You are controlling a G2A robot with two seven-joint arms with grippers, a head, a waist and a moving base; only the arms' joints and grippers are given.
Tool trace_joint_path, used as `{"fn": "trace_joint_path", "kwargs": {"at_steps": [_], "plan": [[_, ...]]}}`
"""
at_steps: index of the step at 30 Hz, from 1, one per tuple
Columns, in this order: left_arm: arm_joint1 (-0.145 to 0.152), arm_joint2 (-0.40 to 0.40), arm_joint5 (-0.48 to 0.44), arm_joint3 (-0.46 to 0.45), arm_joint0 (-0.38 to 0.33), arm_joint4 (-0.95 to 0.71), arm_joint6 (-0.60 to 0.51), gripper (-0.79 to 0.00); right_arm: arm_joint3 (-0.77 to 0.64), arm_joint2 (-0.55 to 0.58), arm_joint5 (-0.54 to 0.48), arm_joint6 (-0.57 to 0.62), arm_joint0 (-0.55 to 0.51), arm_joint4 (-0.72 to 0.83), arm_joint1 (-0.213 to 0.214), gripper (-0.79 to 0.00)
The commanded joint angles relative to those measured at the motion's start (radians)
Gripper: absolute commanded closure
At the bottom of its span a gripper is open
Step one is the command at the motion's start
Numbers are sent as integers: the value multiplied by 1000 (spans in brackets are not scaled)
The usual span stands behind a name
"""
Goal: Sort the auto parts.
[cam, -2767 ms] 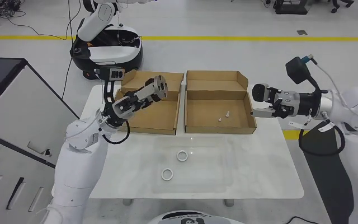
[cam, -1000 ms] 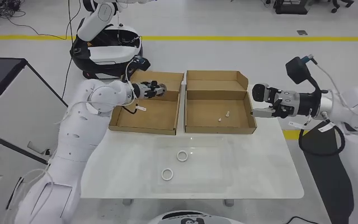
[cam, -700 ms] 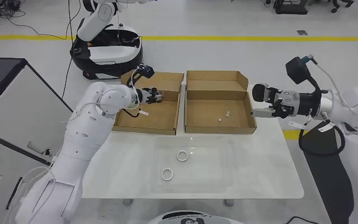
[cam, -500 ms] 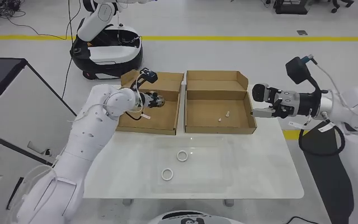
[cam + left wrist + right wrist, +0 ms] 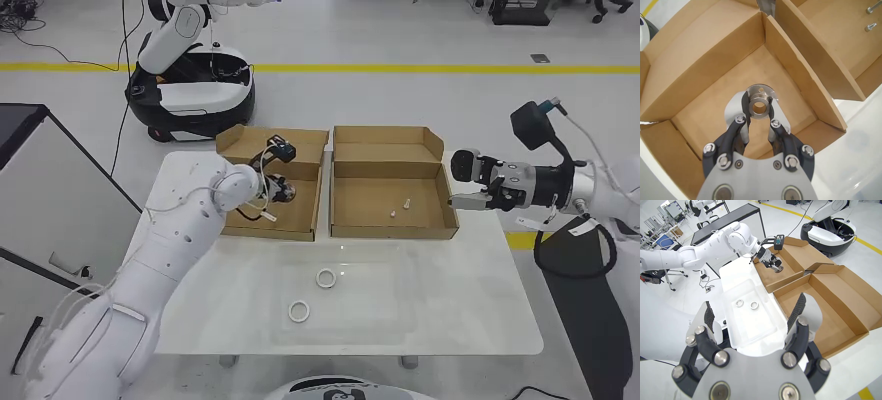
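Note:
My left gripper (image 5: 758, 108) is shut on a metal flanged bushing (image 5: 759, 102), a short steel hub with a holed flange. It hangs over the floor of the left cardboard box (image 5: 300, 215); from above the gripper (image 5: 279, 189) sits near that box's right wall. Two small bolts (image 5: 400, 208) lie in the right cardboard box (image 5: 440, 200). Two white rings (image 5: 325, 277) (image 5: 298, 311) rest in the clear tray (image 5: 380, 330). My right gripper (image 5: 755, 313) stands open with nothing in it, over the right end of the table (image 5: 465, 205).
The two boxes stand side by side at the back of the white table (image 5: 480, 300), lids folded back. A white mobile robot base (image 5: 195, 95) is parked on the floor behind the table. A light grey cabinet (image 5: 40, 190) stands to the left.
The left arm has swung in from the table's left side and carried the bushing down over the left box toward its right wall. The right arm has stayed still.

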Motion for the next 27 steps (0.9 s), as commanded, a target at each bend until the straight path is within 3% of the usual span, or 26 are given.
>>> {"fn": "trace_joint_path", "kwargs": {"at_steps": [1, 9, 23, 25, 27], "plan": [[-6, 19, 0, 20, -11, 15, 1, 0, 0, 0, 0, 0, 0, 0, 0, -785], [-24, 65, 4, 85, -39, 67, 27, 0, 0, 0, 0, 0, 0, 0, 0, -785], [-38, 78, 24, 124, -22, 59, 39, 0, 0, 0, 0, 0, 0, 0, 0, -785], [-39, 77, 28, 123, -21, 59, 36, -203, 0, 0, 0, 0, 0, 0, 0, -785], [-40, 76, 32, 122, -20, 62, 34, -280, 0, 0, 0, 0, 0, 0, 0, -785]]}}
